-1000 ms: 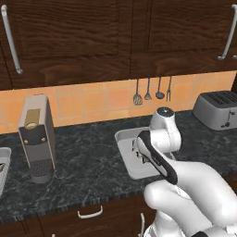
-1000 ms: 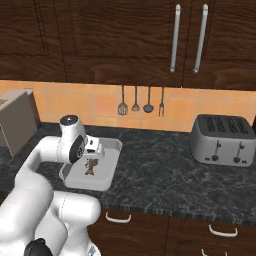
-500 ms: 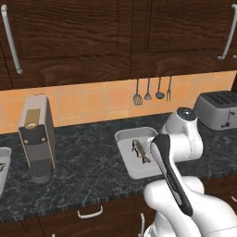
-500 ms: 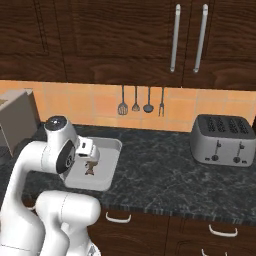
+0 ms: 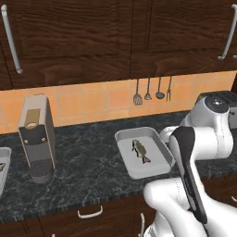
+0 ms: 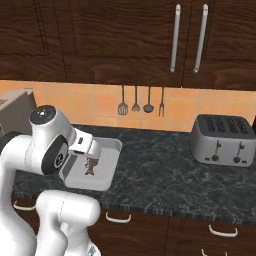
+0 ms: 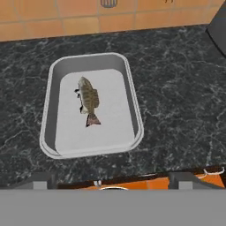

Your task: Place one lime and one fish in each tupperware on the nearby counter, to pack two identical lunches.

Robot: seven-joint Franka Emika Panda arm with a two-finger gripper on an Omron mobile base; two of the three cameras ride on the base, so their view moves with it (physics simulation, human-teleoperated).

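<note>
A pale grey tupperware (image 5: 159, 150) (image 6: 110, 150) (image 7: 132, 95) sits on the dark speckled counter (image 5: 88, 157). One grey-brown fish (image 5: 140, 150) (image 6: 90, 165) (image 7: 88, 99) lies in its middle, tail toward the counter's front. My gripper (image 7: 114, 180) hangs above the tray's front edge, open, with nothing between its fingers; its white hand (image 6: 85, 146) hovers over the tray's near right side. A pale rim (image 5: 3, 162) at the left border may be the second tupperware. The limes are out of view; a bit of the other fish shows at the left border.
A grey coffee machine (image 5: 36, 136) stands left of the tray. A silver toaster (image 6: 222, 140) stands to the right. Kitchen utensils (image 6: 141, 100) hang on the orange tiled wall. Dark cabinets hang overhead, and drawers with white handles (image 6: 116, 216) run below the counter.
My arm has swung its elbow away and the hand has drawn back from over the tray, uncovering it. The fish lies in the same place in the tupperware.
</note>
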